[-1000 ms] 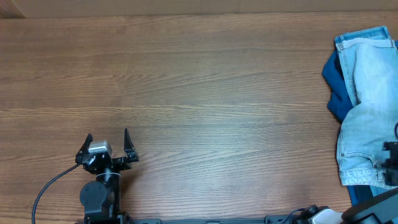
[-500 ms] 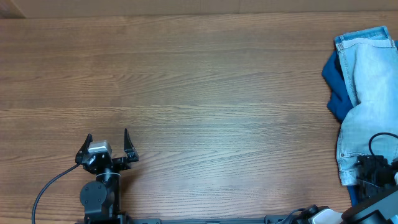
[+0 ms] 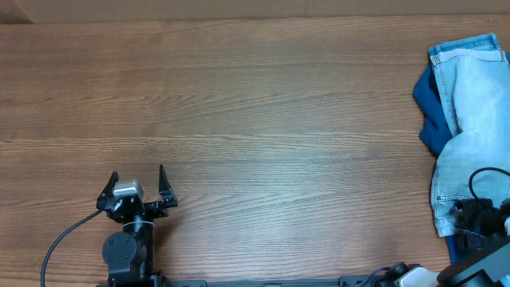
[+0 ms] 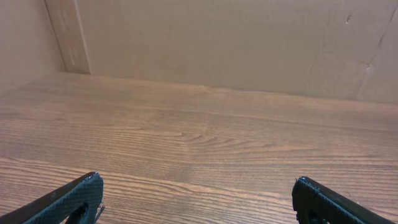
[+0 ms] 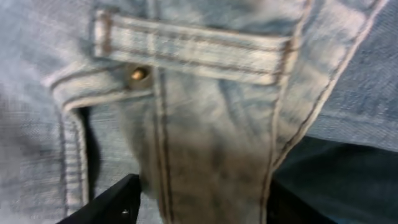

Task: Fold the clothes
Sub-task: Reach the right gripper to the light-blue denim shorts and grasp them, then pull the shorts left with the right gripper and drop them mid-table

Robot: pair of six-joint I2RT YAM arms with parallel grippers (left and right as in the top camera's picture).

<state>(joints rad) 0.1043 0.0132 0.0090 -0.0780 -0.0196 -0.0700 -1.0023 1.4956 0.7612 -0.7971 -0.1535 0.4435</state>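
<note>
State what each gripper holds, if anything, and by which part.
Left gripper: open, holding nothing. Right gripper: its fingers straddle the pale denim shorts at the waistband near a belt loop; whether they grip cannot be told.

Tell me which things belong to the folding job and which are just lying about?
Job: pale denim shorts; dark blue cloth; right end effector, on the shorts.
Not the job: left end effector; wooden table; cardboard wall.

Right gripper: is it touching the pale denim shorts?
Yes. Right wrist view: the right gripper, jaws open, is down against the pale denim shorts, with the cloth between its fingers.
</note>
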